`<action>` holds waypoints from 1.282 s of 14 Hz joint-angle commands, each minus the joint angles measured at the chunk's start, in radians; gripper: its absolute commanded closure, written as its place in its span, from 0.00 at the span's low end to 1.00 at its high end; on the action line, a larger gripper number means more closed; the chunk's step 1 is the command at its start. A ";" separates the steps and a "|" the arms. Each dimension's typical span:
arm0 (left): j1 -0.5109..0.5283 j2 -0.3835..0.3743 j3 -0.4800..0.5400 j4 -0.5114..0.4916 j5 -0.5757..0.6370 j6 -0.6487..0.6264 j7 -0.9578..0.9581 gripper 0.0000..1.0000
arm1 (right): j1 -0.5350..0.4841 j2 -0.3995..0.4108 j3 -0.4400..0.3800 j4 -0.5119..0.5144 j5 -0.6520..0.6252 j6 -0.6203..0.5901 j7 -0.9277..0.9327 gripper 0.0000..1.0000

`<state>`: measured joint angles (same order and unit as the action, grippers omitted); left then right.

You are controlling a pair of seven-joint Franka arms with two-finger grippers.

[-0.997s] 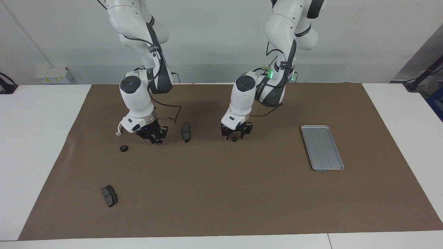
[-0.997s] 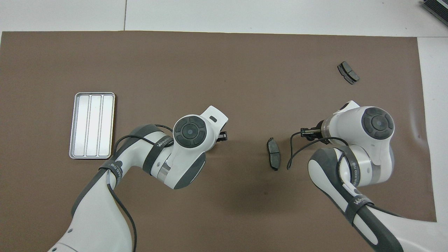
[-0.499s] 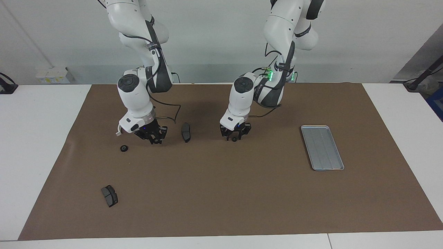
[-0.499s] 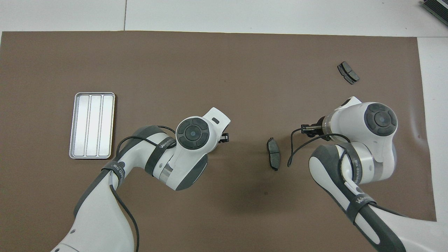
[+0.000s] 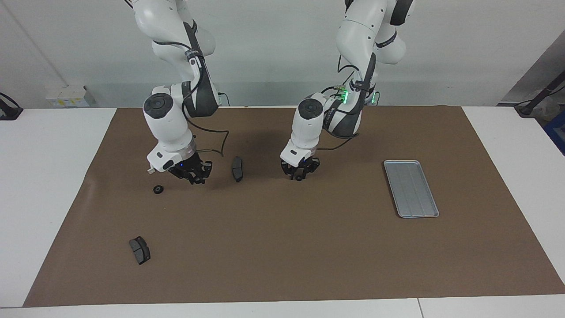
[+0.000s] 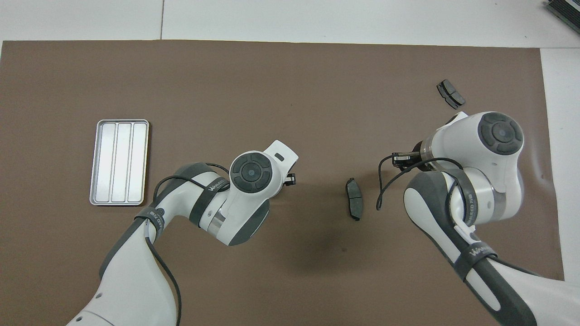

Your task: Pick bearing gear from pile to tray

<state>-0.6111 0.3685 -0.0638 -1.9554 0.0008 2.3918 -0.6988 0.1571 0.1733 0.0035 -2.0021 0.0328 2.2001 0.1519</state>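
Two Franka arms worked over a brown mat point(image 5: 282, 247). The left gripper point(image 5: 299, 176), low at mid-table, had its fingers drawn in around a small black gear point(image 5: 299, 178); whether the grip was firm could not be told. The right gripper point(image 5: 194, 177) hung just above the mat between a second gear point(image 5: 158, 189) and a brake pad point(image 5: 237, 168), its fingertips apparently closed on something. Another brake pad point(image 5: 139, 250) lay farther out. The silver tray point(image 5: 410, 188) sat toward the left arm's end.
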 commanded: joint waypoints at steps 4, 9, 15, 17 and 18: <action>-0.018 0.000 0.016 -0.002 0.025 0.006 -0.019 0.75 | 0.001 0.040 0.010 0.085 0.024 -0.049 0.029 1.00; -0.004 -0.002 0.016 0.029 0.025 0.000 -0.013 0.88 | 0.004 0.041 0.016 0.085 0.024 -0.045 0.043 1.00; 0.062 -0.005 0.019 0.166 0.024 -0.135 0.001 1.00 | 0.157 0.072 0.016 0.089 0.024 0.044 0.300 1.00; 0.105 -0.005 0.018 0.234 0.021 -0.198 0.008 1.00 | 0.208 0.081 0.016 0.091 0.024 0.079 0.394 1.00; 0.129 -0.005 0.016 0.259 0.015 -0.221 0.031 1.00 | 0.229 0.092 0.016 0.095 0.024 0.104 0.428 1.00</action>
<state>-0.5240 0.3654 -0.0391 -1.7540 0.0043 2.2396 -0.6898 0.3635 0.2349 0.0202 -1.9338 0.0344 2.2722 0.5273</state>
